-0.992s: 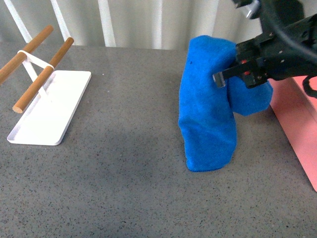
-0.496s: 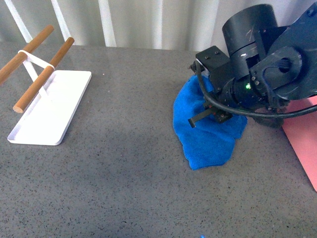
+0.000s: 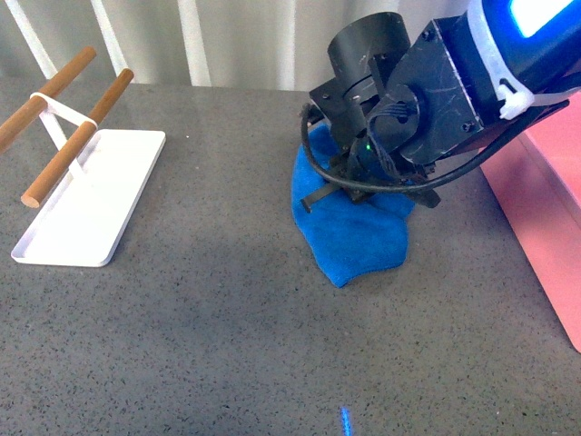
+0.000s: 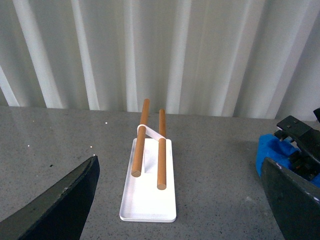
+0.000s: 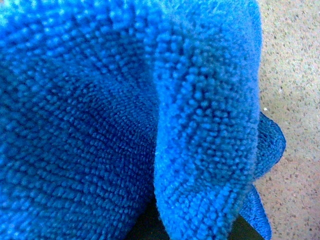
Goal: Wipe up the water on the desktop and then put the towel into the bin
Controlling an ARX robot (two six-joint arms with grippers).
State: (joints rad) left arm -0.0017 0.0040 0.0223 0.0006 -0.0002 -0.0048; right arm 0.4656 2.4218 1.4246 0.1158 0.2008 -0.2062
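Two wooden rods [image 3: 80, 136] lie side by side on a thin white stand above a flat white tray [image 3: 54, 245], at the far left of the desktop [image 3: 200, 345], a dark-grey surface speckled like stone. A pale ribbed wall [image 3: 245, 41] runs behind. The left wrist view looks along this tray from its short end. The left gripper [image 4: 179, 162] is spread wide and grasps nothing, and its two dark fingers [image 4: 65, 200] fill the lower corners of that picture, well apart.

Toward the middle the desktop is bare grey stone, with one small blue streak of light [image 3: 345, 420] near the front edge.

Right of centre, the towel [image 3: 359, 241] lies crumpled on the desktop. It is bright royal blue, and a rounded tongue of it points toward the camera. The right gripper [image 3: 368, 182], black and bulky with a tiny green light, is pressed down onto the far half of the towel. Its fingertips are buried in the cloth. The right wrist view is almost wholly blue loops, with one thick fold standing up and a strip of speckled desktop beside it. Whether the jaws are clamped on the cloth or loose cannot be told.

At the far right stands the bin [image 3: 536, 209], salmon pink and cut off by the frame. It is near the towel but not touching it.
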